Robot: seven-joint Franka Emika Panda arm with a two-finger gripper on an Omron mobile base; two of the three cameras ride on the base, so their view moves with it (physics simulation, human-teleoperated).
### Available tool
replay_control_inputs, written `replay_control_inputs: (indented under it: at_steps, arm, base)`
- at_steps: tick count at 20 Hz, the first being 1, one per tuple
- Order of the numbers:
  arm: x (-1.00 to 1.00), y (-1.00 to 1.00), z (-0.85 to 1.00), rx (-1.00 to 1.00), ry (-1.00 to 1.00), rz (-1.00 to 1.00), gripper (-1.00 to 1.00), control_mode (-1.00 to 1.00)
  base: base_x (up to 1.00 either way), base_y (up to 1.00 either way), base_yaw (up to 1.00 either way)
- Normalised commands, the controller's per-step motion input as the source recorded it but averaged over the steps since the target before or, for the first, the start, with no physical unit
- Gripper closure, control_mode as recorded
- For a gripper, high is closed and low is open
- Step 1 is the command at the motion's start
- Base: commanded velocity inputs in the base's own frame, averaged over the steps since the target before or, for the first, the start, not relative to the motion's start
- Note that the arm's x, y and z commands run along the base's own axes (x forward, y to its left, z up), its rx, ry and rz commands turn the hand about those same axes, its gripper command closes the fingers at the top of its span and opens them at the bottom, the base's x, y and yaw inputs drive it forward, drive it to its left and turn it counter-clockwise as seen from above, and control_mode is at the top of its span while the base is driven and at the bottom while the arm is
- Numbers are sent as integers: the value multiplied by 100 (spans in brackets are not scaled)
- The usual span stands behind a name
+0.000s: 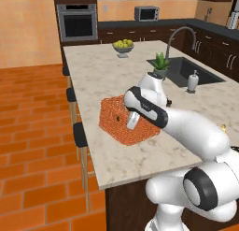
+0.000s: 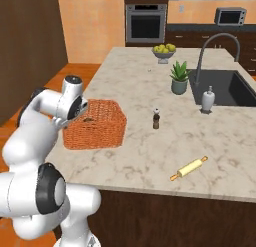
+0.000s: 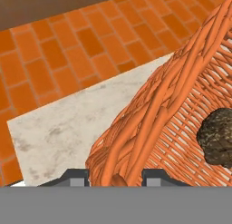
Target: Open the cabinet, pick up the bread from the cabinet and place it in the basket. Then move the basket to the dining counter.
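**A:** From the left base view, the basket [image 1: 125,120] sits on the dining counter [image 1: 100,75], a beige tabletop, near its left edge, with the white arm bent over it. What is the risk?

**B:** The edge is close. A jerk on withdrawal could, in my judgement, drag the basket toward the stools [image 1: 78,132] and the brick floor [image 1: 32,141].

**A:** From the right base view?

**B:** The basket [image 2: 97,126] stands upright with the claw [image 2: 64,122] at its near wall. A pepper mill [image 2: 156,119] and a rolling pin [image 2: 188,168] lie well apart, so they are unlikely to be struck.

**A:** And the hand view?

**B:** The claw [image 3: 115,177] is clenched on the basket's woven rim [image 3: 149,123], one finger either side of it. The bread [image 3: 219,137] lies inside the basket. If the rim snags a finger on release, the basket may tip and spill the bread.

**A:** Any writing or brand?

**B:** None can be read in any view.
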Motion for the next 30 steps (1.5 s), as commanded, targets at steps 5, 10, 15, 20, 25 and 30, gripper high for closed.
replay_control_inputs:
  at_steps: [5,10,15,20,25,30]
  arm:
    - [86,0,-14,-2,0,0,100,-100]
    - [60,-4,-45,-11,0,0,100,-100]
    - [27,0,-74,-9,-11,0,100,-100]
    - [68,-3,-42,0,-1,0,100,-100]
    - [73,-1,-50,0,6,-1,100,-100]
    - [12,-2,-84,0,6,-2,100,-100]
  base:
    - [0,0,0]
    - [0,0,0]
    - [0,0,0]
    - [0,0,0]
    - [0,0,0]
    - [0,0,0]
